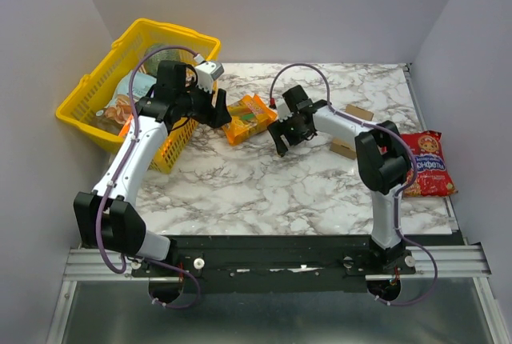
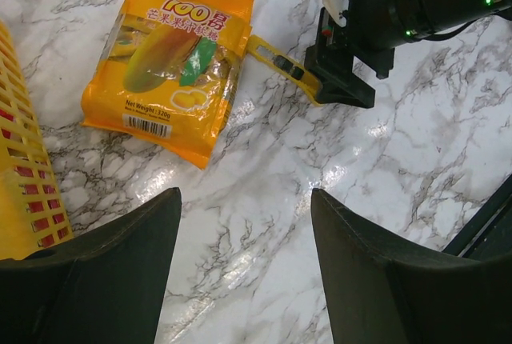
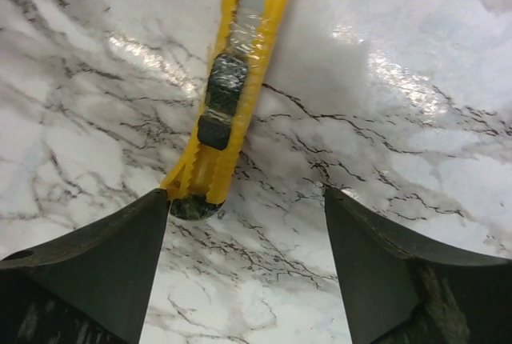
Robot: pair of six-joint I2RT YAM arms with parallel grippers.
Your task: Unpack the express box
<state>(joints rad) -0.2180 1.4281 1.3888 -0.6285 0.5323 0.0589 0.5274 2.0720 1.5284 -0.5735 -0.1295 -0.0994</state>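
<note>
The express box is seen on the marble table, at about 2 o'clock from the table's centre. It is largely hidden behind the right forearm, so the state of its flap cannot be told.

The right gripper is spread wide over a yellow utility knife. The knife's butt end lies just beside one finger, and nothing is clasped between the jaws.

The left gripper is likewise opened wide and empty, above bare marble. An orange snack packet is seen at 11 o'clock from it in the left wrist view. The knife lies at the packet's 3 o'clock edge; contact cannot be judged.

A yellow basket containing packets is placed at 10 o'clock. A red snack bag is laid at 3 o'clock, by the table's edge.
</note>
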